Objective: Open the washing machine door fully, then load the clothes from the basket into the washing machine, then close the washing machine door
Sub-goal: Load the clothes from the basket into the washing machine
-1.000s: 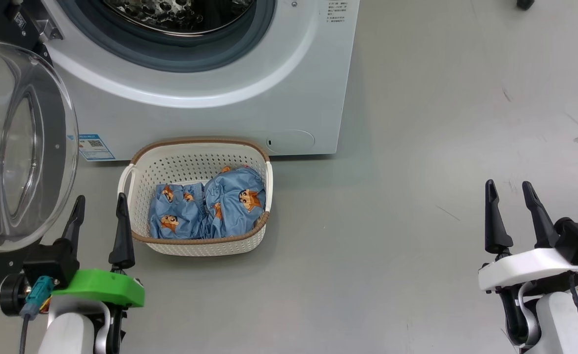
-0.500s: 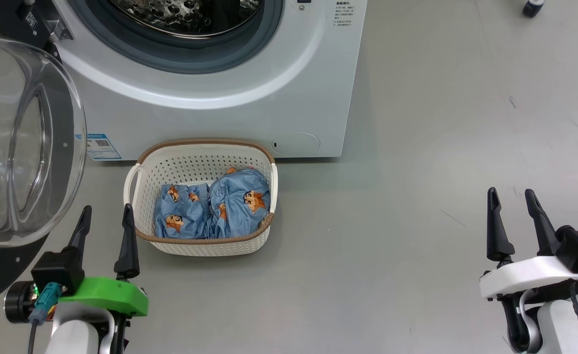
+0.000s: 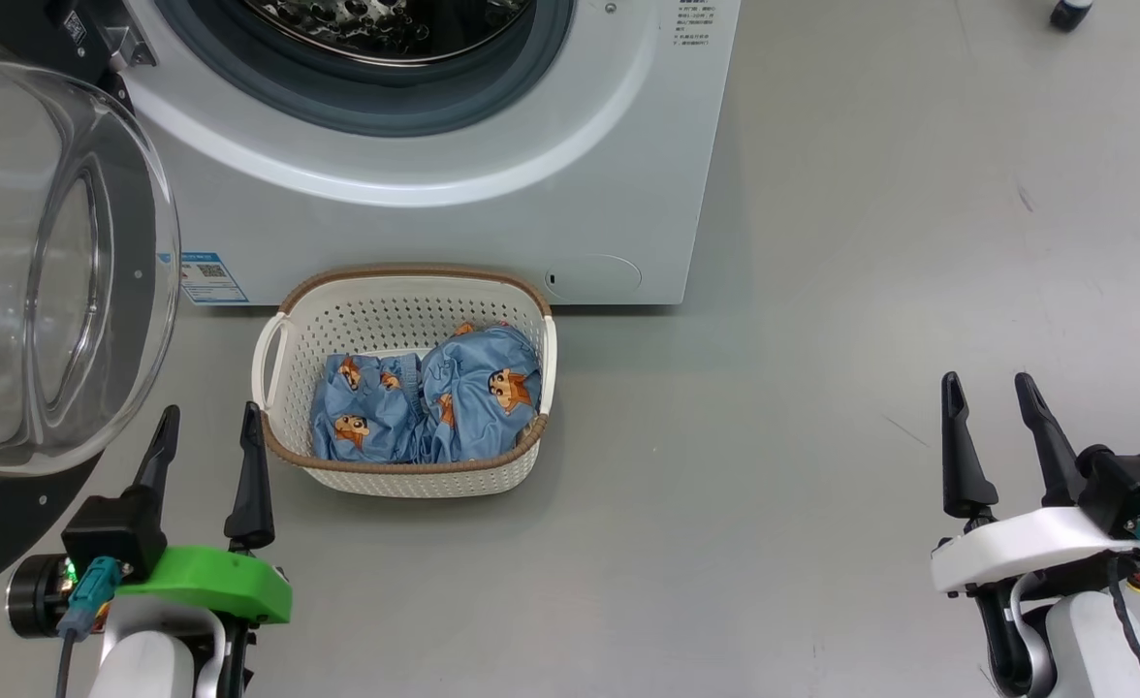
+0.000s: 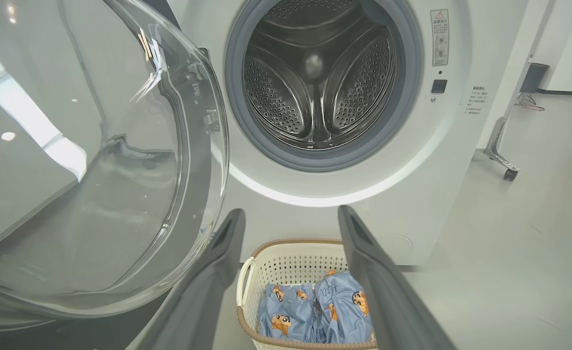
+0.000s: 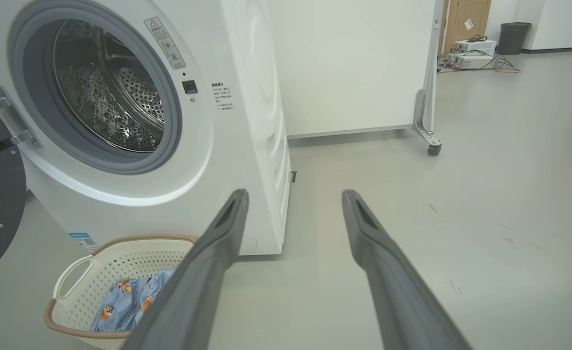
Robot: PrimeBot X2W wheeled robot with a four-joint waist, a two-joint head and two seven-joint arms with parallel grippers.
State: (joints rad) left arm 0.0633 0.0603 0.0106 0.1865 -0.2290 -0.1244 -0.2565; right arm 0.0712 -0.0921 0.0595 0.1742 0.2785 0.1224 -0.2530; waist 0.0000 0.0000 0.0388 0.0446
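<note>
Shows the washing machine door swung out wide from the washing machine, hinged at the robot's left, clear glass bowl bulging toward the camera above the floor. Looks straight into the steel drum, ringed by the grey gasket, in the left wrist view.

Finds the basket standing on the floor, far rim close against the foot of the washer's front, below the drum opening, between the blue-bordered label and the round service flap. Has the clothes bunched inside, two light blue bundles side by side, filling the near and right part of the basket, cartoon figures facing up.

Puts the left gripper just beside the basket's near left corner, fingers spread wide, gripping nothing, below the edge of the door's bowl. Puts the right gripper well apart from the basket, over bare floor toward the right, fingers likewise spread, nothing between them.
</note>
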